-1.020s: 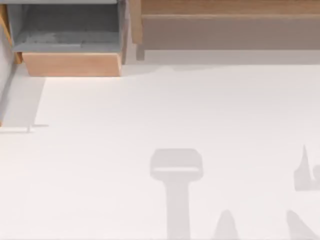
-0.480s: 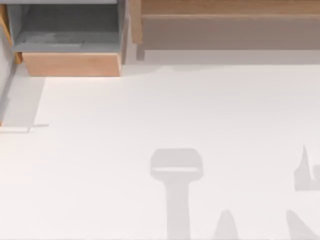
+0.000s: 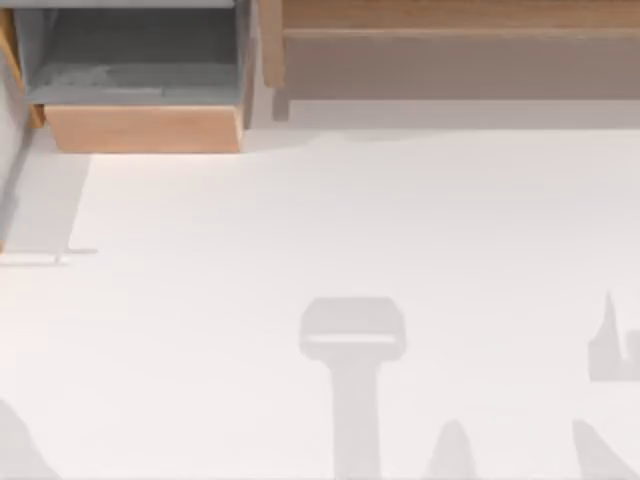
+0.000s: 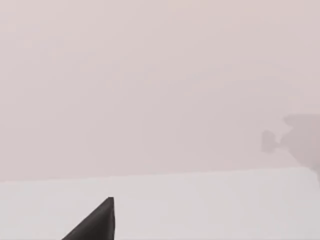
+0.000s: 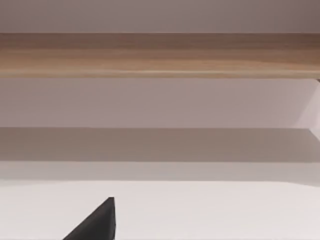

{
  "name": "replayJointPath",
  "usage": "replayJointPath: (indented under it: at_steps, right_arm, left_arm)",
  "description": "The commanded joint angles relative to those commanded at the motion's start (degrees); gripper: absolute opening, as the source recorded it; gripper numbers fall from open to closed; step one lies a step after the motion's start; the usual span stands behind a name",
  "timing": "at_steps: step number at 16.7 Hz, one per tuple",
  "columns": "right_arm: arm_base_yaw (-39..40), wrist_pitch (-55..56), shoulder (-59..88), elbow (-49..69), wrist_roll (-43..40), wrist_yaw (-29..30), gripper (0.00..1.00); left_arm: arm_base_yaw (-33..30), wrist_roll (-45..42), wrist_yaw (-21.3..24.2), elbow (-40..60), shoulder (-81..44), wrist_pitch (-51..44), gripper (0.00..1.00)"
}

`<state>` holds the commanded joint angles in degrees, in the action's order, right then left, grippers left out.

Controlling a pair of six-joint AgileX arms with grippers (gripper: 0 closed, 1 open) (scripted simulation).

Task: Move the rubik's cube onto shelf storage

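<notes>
The rubik's cube is out of view. The shelf storage (image 3: pixel 450 20) runs along the table's far edge from the middle to the right, a long brown wooden unit with a shaded recess under its top board. In the right wrist view the shelf storage (image 5: pixel 160 55) lies straight ahead, with a dark part of my right gripper (image 5: pixel 97 222) at the picture's edge over the white table. A dark part of my left gripper (image 4: pixel 97 222) sits over the white table, facing a plain pale wall.
A grey box-like compartment (image 3: pixel 140 60) with a light wood front (image 3: pixel 145 128) stands at the far left, beside the shelf. Grey shadows (image 3: pixel 352 340) fall on the white table (image 3: pixel 300 230) at the near middle, near right and near left corner.
A grey shadow has come in at the table's near left corner in the top view. The rest stands as before.
</notes>
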<state>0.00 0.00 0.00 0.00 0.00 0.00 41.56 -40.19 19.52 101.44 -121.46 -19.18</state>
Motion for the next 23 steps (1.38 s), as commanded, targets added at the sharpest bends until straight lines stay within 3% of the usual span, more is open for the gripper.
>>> replayJointPath:
  at_steps: [6, 11, 14, 20, 23]
  right_arm:
    - [0.0, 0.0, 0.0, 0.0, 0.0, 0.0, 1.0]
    - [0.0, 0.0, 0.0, 0.0, 0.0, 0.0, 1.0]
    - [0.0, 0.0, 0.0, 0.0, 0.0, 0.0, 1.0]
    - [0.0, 0.0, 0.0, 0.0, 0.0, 0.0, 1.0]
    - [0.0, 0.0, 0.0, 0.0, 0.0, 0.0, 1.0]
  left_arm:
    - [-12.65, 12.2, -8.71, 21.4, -8.15, -33.61, 1.0]
    - [-19.9, 17.77, -13.7, 31.37, -15.05, -51.67, 1.0]
    - [-21.41, 18.98, -14.98, 33.36, -17.47, -55.84, 1.0]
    - [-21.31, 19.08, -14.93, 33.26, -17.36, -55.9, 1.0]
    - [-24.37, 22.19, -15.53, 31.17, -14.05, -56.39, 1.0]
